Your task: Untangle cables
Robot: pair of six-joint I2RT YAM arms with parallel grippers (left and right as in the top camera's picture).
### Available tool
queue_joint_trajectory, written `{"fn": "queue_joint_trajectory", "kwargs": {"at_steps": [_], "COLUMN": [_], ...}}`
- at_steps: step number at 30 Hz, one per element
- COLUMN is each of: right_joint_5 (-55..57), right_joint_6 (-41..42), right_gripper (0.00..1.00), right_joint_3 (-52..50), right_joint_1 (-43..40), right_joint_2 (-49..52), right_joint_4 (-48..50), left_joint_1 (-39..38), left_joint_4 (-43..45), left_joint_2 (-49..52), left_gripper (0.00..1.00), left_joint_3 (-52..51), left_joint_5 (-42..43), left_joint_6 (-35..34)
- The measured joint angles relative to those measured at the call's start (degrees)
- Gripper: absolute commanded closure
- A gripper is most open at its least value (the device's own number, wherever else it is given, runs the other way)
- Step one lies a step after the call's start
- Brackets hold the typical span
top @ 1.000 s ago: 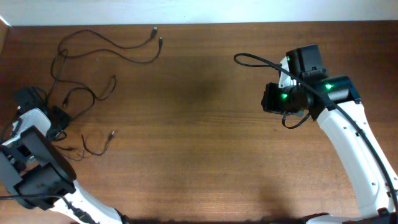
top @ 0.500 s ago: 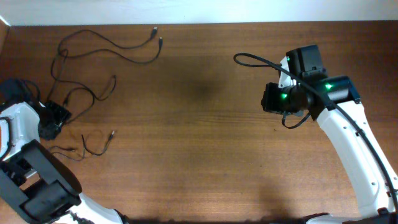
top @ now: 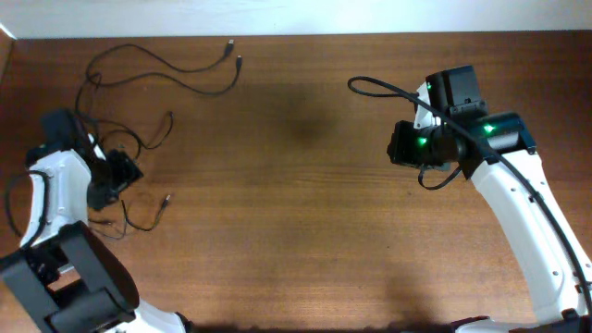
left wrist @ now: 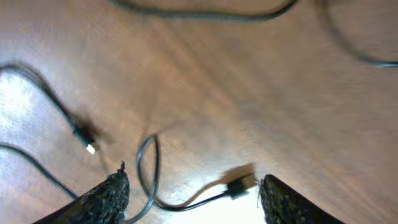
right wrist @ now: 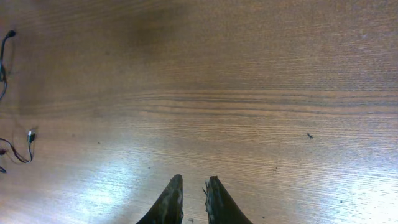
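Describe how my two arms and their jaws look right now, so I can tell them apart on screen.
Both arms have white links and black joint housings. The right arm carries lit green lights, a blue section and a thick black cable loop at its wrist. The left arm shows no lights. Both pairs of jaws are dark, tapered and rough-textured.

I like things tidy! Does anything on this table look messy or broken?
Only the thin black cables look messy: they sprawl over the left end of the table, looping and crossing one another beside the open left end effector. That is the tangle to be sorted. Nothing looks broken or spilled.
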Motion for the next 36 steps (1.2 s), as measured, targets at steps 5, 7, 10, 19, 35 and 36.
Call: {"fn": "queue_joint_trajectory", "kwargs": {"at_steps": [5,7,10,19,35,36], "right_joint_5": [0.0,0.0,0.0,0.0,0.0,0.0], "right_joint_6": [0.0,0.0,0.0,0.0,0.0,0.0], "right_gripper": [0.85,0.86,0.85,0.86,0.85,0.85], "right_joint_3": [0.0,0.0,0.0,0.0,0.0,0.0], "right_joint_1": [0.0,0.0,0.0,0.0,0.0,0.0], "right_joint_2": [0.0,0.0,0.0,0.0,0.0,0.0], "right_joint_4": [0.2,0.3,0.4,0.4,0.3,0.3], "left_joint_1": [0.0,0.0,0.0,0.0,0.1,0.1], "left_joint_4": [0.7,0.9,1.9,8.4,9.3,9.2], "left_joint_2": [1.3,2.7,4.6,4.9,4.9,4.9], "left_gripper": [0.47,0.47,0.60,0.94,0.13,0.12], "left_joint_3": [-2.6,-3.7,-6.8,-8.2,-7.6,-7.4], "left_joint_5": [-2.8,-4.0,-4.9,-8.4,-19.4,-19.4], "left_joint_6": [-3.5,-4.0,-4.3,-4.9,-12.1,-12.2]}}
